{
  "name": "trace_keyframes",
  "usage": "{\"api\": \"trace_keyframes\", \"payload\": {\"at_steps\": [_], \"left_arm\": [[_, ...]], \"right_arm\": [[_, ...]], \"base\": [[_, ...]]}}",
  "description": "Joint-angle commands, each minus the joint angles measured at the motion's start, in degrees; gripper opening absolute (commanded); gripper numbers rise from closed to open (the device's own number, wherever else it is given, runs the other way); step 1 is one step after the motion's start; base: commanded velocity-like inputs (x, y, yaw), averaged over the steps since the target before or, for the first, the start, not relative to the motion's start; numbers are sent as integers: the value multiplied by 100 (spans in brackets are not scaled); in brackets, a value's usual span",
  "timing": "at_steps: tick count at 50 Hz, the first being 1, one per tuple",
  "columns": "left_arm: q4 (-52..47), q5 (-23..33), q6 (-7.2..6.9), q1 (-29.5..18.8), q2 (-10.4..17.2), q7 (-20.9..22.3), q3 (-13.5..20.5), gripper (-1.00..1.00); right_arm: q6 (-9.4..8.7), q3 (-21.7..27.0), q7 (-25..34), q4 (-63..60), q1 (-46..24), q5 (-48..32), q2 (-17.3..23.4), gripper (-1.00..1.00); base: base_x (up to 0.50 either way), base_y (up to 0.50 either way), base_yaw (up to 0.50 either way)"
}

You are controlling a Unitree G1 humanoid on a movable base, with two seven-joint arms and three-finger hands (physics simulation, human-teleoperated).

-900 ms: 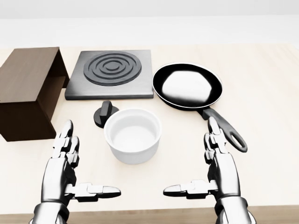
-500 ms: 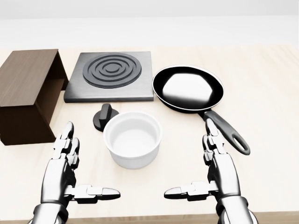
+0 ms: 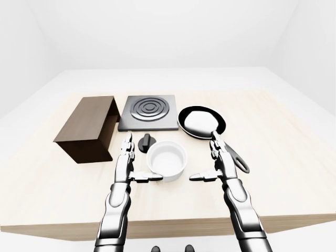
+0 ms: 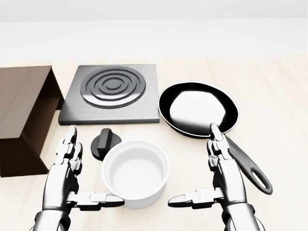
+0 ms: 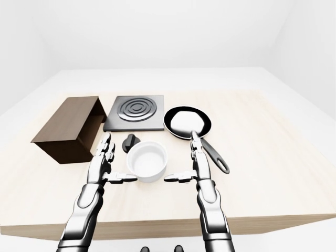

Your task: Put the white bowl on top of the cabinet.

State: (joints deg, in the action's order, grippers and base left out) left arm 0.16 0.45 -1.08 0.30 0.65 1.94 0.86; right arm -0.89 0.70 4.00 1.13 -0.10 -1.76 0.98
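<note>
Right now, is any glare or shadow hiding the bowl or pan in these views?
Head view: sharp and evenly lit; a broad white glare patch covers most of the frying pan interior, so its contents cannot be told. The white bowl shows soft interior shading, rim clear. Left-eye view: same glare on the pan, the cabinet side dark but readable, shadows faint.
</note>
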Motion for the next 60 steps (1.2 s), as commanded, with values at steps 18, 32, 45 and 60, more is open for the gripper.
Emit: {"api": "trace_keyframes", "payload": {"at_steps": [18, 32, 45, 60], "left_arm": [[-685, 62, -216, 367, -37, 64, -135, 100], [-2143, 908, -392, 1141, -66, -403, -609, 100], [-3241, 1882, -392, 1646, 98, -1029, -1397, 100], [-4106, 2943, -392, 1918, 443, -1456, -2250, 100]], "right_arm": [[5, -70, 92, -401, 277, -24, -22, 100], [123, -82, 76, -200, 209, -67, -30, 100], [1, 42, 129, -410, 218, 82, 6, 100], [-83, 116, 132, -584, 258, 141, 25, 100]], "base": [[14, 0, 0], [0, 0, 0], [0, 0, 0], [0, 0, 0]]}}
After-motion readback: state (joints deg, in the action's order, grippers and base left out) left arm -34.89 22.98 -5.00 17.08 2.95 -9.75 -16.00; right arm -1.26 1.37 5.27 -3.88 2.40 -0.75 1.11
